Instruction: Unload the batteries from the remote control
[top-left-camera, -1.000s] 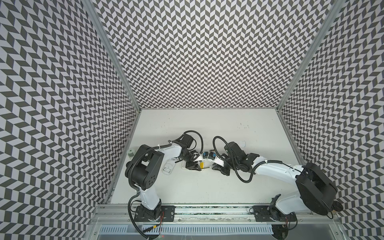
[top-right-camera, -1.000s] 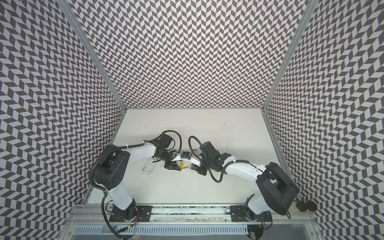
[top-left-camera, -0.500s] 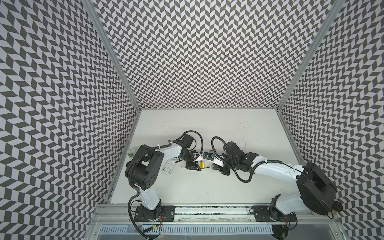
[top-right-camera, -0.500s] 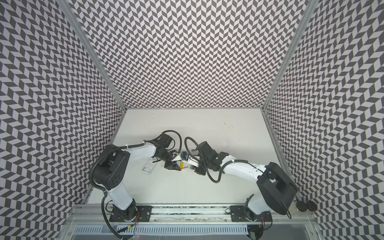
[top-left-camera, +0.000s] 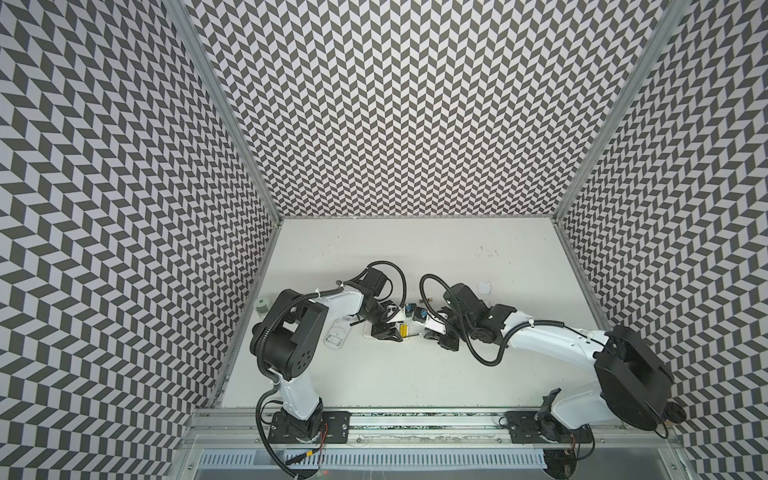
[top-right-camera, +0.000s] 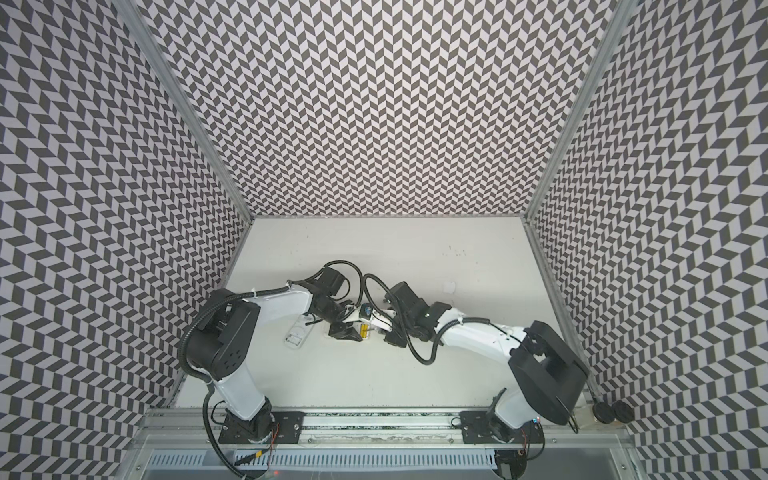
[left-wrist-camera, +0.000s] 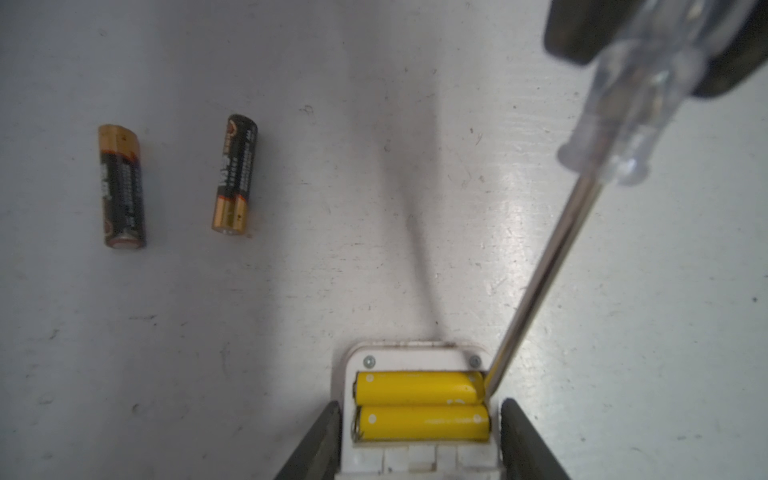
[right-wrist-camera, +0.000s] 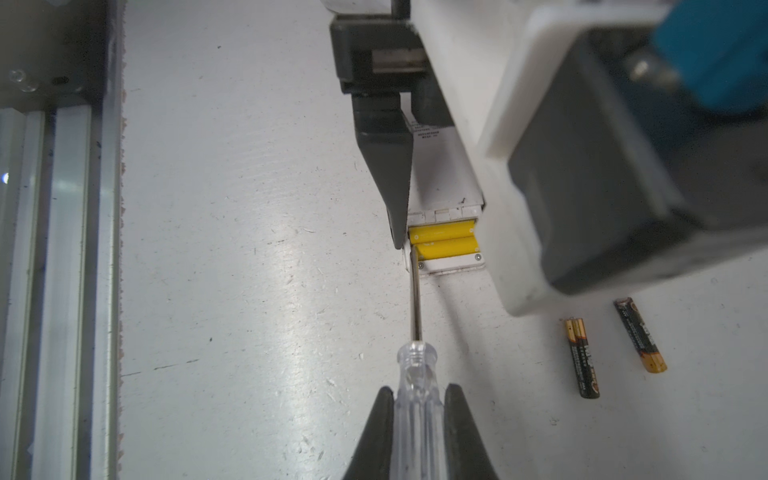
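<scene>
Your left gripper clamps the white plastic remote control across its width. 1 dark finger presses against each long side, right at the open battery compartment. The remote control lies flat on the scuffed white tabletop with its back side up.

Inside the compartment, 2 plain yellow cylindrical batteries sit side by side and touching, both crosswise to the remote control's length.

Your right gripper is closed narrowly around the clear plastic handle of a thin, metal-shafted screwdriver. The shaft slants down to the compartment. Its tip rests in the corner, touching 1 end of the yellow cell nearer the remote control's end wall. You cannot tell whether that cell sits raised.

2 black cylindrical batteries with gold ends lie loose on the tabletop, well apart from the remote control. They are roughly parallel, with a gap between them and their gold ends pointing opposite ways.

In both top views the 2 grippers meet near the middle of the tabletop, with the yellow batteries between them.
</scene>
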